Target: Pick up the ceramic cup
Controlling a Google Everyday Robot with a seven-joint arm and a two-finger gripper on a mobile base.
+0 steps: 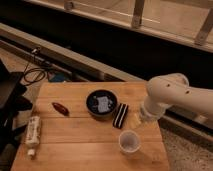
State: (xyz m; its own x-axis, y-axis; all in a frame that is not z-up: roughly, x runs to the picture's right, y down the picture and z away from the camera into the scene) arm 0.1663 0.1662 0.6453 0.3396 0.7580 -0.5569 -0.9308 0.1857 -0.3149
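Note:
The ceramic cup (129, 141) is small, white and handleless. It stands upright on the wooden table (75, 135) near the front right corner. My white arm (170, 97) comes in from the right and bends down over the table's right edge. The gripper (142, 118) hangs below the arm's end, above and a little right of the cup, apart from it. It holds nothing that I can see.
A black round bowl (101, 103) with something pale inside sits at the table's middle back. A black-and-white packet (120, 115) lies beside it. A red-brown object (60, 108) and a white tube (33, 134) lie left.

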